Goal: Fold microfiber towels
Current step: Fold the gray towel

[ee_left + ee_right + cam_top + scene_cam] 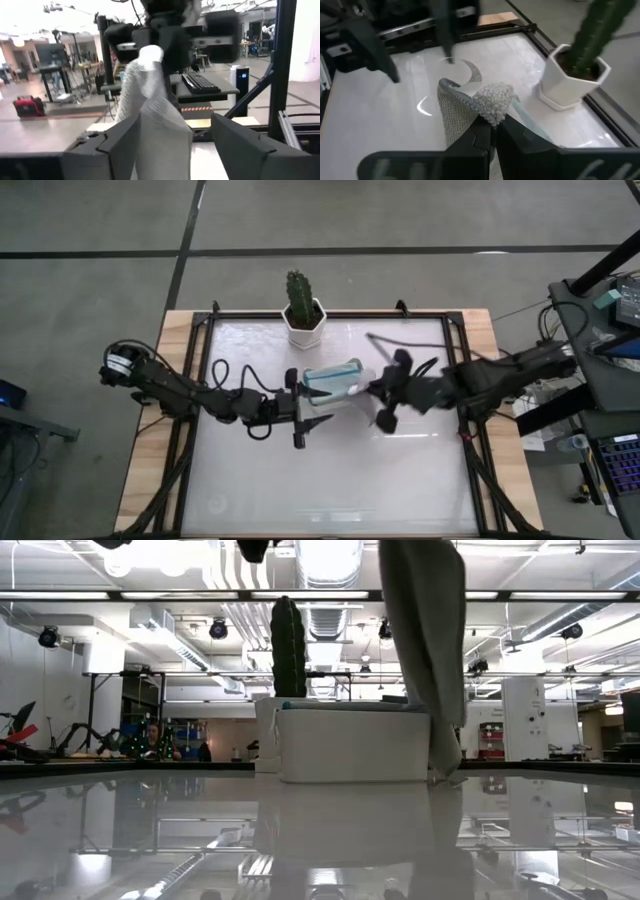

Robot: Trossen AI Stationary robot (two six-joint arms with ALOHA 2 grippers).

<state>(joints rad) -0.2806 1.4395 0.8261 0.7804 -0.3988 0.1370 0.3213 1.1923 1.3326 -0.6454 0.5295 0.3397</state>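
Observation:
A grey towel [425, 650] hangs from my right gripper [492, 125], which is shut on it above the table's middle, just right of the white tray [345, 387]. A pale teal towel [330, 375] lies in that tray. My left gripper [175, 150] is open and roughly level, near the tray's near left corner [305, 420], and points at the hanging grey towel [150, 115], which shows beyond and between its fingers without touching them. My right gripper pinches a bunched, folded-over part at the grey towel's top [494, 102] between its two fingers. The fingers come slanting down from the table's right. The towel hangs slack below them, its lower end [447, 765] close to the table; whether it touches I cannot tell.
A cactus in a white hexagonal pot [303, 315] stands at the table's far edge, just behind the tray. A black frame [465, 380] runs around the glossy white tabletop. There is open tabletop on the near side [330, 480].

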